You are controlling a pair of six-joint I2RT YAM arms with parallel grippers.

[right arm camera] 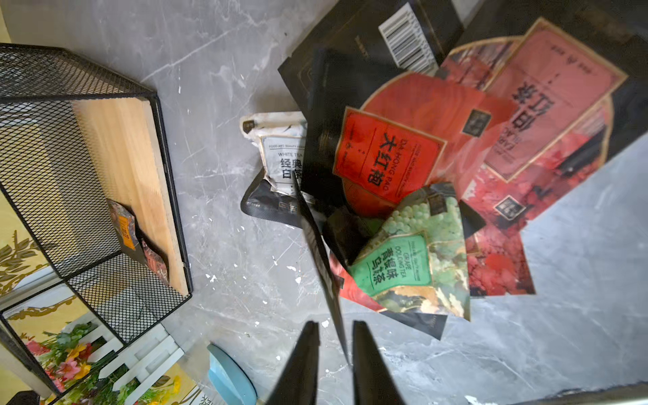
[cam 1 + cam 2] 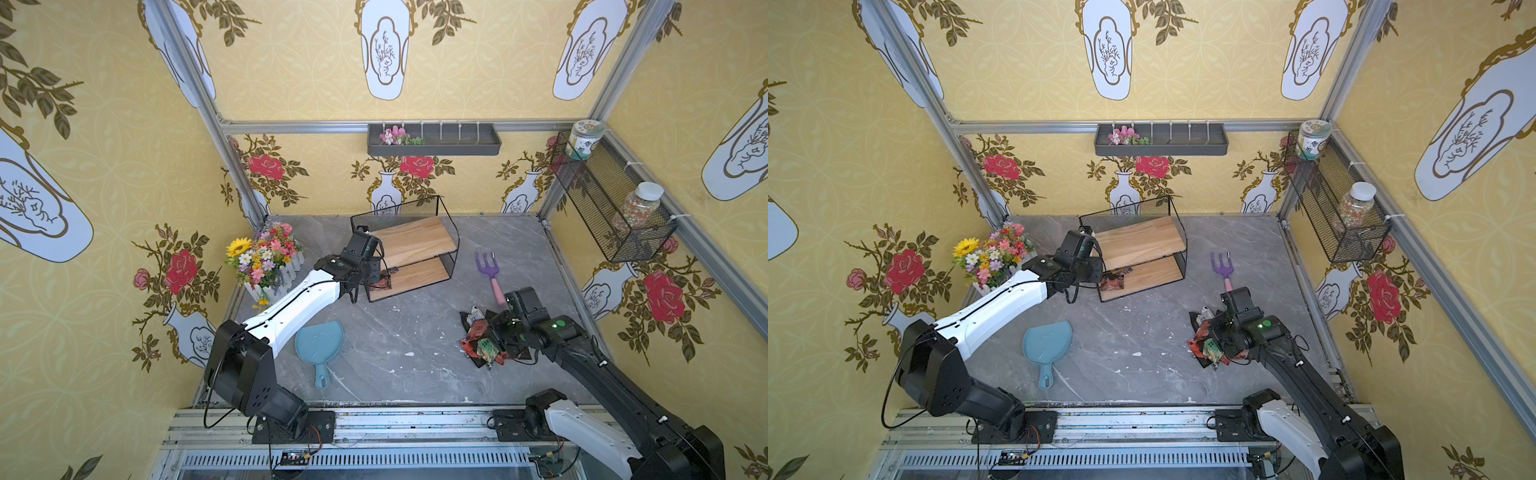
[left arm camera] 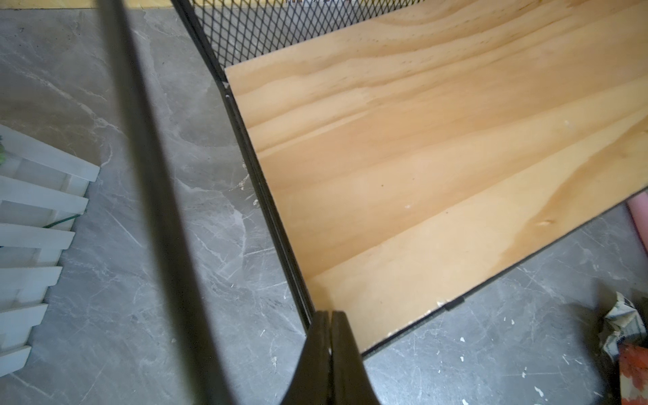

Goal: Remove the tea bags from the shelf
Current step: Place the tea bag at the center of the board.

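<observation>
The shelf [image 2: 415, 241] stands at the back of the grey table, its top board bare. Two tea bags [image 2: 383, 283], one orange [image 1: 126, 228] and one dark red [image 1: 154, 259], lie at the left end of its lower board. My left gripper [image 2: 376, 274] hovers at that end, shut [image 3: 329, 315] with nothing visible between its fingers. To the right, several tea bags lie heaped on the table [image 2: 478, 332], among them red [image 1: 385, 161], green [image 1: 403, 266] and white [image 1: 284, 157]. My right gripper [image 1: 336, 326] is open above the heap, a black sachet [image 1: 322, 263] edge-on and loose between its jaws.
A purple garden fork [image 2: 488, 270] lies just behind the heap. A blue dustpan sits at the front left. A flower box with a white fence [image 2: 266, 262] stands beside the shelf. A grey wall tray [image 2: 434, 141] and a mesh basket [image 2: 611, 199] hang above.
</observation>
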